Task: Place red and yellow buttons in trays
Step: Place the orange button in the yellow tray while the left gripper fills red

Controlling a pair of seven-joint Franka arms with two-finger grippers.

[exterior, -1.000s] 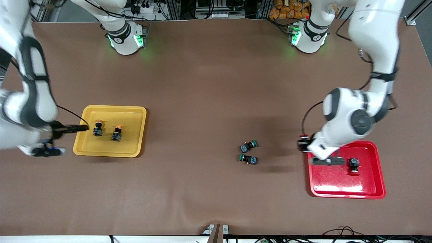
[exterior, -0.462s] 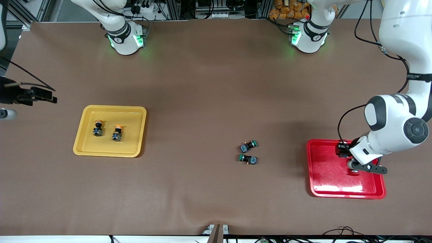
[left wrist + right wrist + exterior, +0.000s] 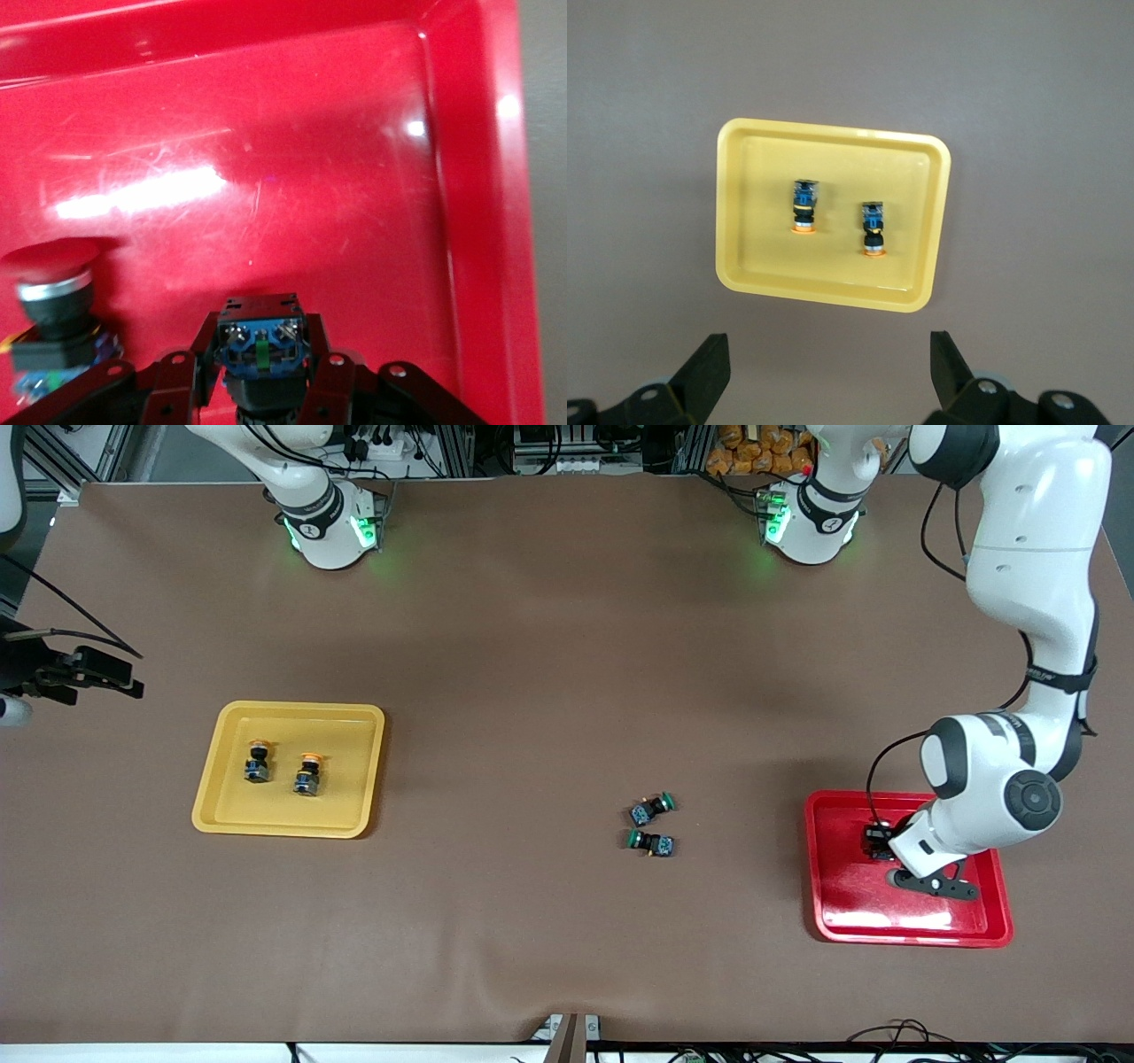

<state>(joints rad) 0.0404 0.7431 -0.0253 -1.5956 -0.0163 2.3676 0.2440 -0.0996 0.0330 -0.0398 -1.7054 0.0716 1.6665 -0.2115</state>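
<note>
Since my left claw does the work: it (image 3: 261, 390) hangs low over the red tray (image 3: 842, 921), pinching a switch.
Held switch: blue-and-black body (image 3: 260, 341) points away from the wrist, cap hidden between my fingers (image 3: 332, 390), so I cannot tell its colour; I take it for the second red one.
Neighbour: a red switch (image 3: 53, 305) lies on its side in the tray just beside my claw, cap toward the tray's front edge.
Step in hand: I judge it is setting this switch down in the red tray.
How to do it well: lower until the switch meets the floor, then part the fingers slowly so it does not topple.
Clearance: keep off the neighbour; drift toward the bare floor rather than toward it.
Rim: stay inside it, since the glossy floor looks slippery.
Right claw: it (image 3: 824, 372) is spread wide and empty, held high and waiting off the right arm's end of the table, looking down on the yellow tray (image 3: 213, 815).
Yellow tray: two yellow switches (image 3: 257, 762) (image 3: 307, 772) lie in it already.
Green switches: two (image 3: 652, 808) (image 3: 651, 842) lie mid-table; they are not mine to move.
Progress: by my reckoning this is the last placement.
</note>
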